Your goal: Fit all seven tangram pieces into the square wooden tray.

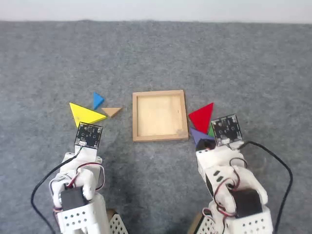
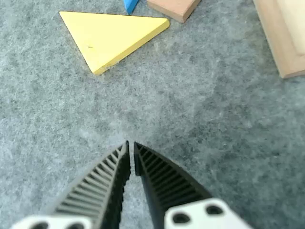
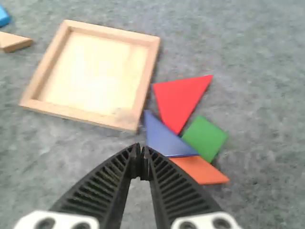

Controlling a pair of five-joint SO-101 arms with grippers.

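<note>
My left fingers (image 2: 102,186) are closed, empty, near the yellow triangle (image 2: 109,38); my right fingers (image 3: 114,179) closed, empty, beside the dark blue triangle (image 3: 164,138)

Lab-like tabletop — grey felt mat (image 1: 156,58), pale wall (image 1: 156,9)

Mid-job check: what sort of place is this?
Probably a tabletop robot puzzle station: a grey carpet-like mat, a square wooden tray, plus a yellow triangle and a red triangle from a tangram.
</note>
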